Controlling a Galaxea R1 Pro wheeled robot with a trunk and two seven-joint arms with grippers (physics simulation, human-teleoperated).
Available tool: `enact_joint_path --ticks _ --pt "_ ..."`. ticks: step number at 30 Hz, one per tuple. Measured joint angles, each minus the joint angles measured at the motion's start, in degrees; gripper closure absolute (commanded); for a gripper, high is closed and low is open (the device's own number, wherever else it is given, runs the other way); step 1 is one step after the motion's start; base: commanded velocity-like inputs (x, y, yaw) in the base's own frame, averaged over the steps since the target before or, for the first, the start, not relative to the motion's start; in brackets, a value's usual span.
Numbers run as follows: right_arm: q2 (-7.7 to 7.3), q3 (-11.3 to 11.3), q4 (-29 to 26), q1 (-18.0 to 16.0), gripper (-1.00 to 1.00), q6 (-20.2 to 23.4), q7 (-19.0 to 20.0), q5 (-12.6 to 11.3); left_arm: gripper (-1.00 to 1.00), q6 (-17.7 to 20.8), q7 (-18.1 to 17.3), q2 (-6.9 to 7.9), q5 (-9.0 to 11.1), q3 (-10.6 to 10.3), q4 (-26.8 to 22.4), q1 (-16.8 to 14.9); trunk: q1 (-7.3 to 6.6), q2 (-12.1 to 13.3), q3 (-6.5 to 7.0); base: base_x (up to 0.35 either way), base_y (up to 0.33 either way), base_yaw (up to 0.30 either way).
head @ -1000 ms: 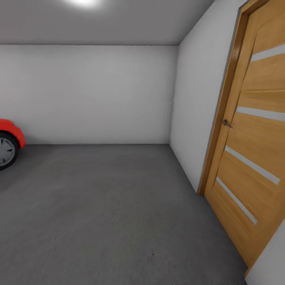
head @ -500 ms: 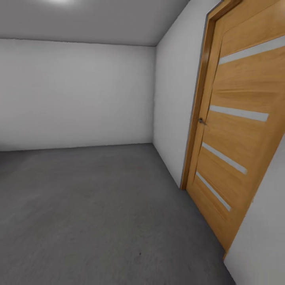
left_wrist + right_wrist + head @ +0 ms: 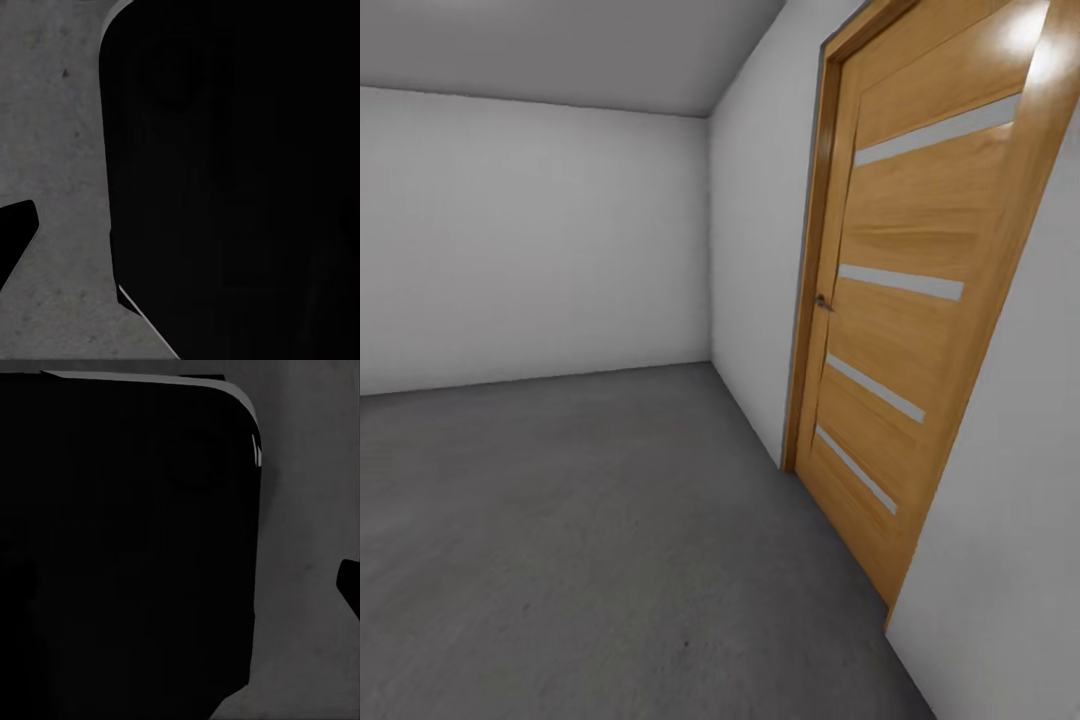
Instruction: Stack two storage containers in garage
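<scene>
Garage: grey concrete floor [image 3: 580, 540], pale walls [image 3: 530, 240] far & right. Wooden door [image 3: 900, 330] w/ pale strips, right, shut. Wrist views: dark robot body over floor; gripper state can't tell.

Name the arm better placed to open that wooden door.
Right, tentatively: the wooden door stands along the robot's right side, its handle on the far, left edge. Neither wrist view shows pincer fingers clearly, so reach itself cannot be judged.
</scene>
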Motion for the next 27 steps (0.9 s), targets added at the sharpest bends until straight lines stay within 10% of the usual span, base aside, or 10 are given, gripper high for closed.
enact_joint_path --ticks 27 --pt "-0.18 0.62 0.0 0.0 -1.0 -0.05 -0.07 0.42 -1.0 0.2 0.08 -0.01 0.5 0.03 0.09 0.0 -0.03 -0.01 0.0 0.222 0.0 -0.007"
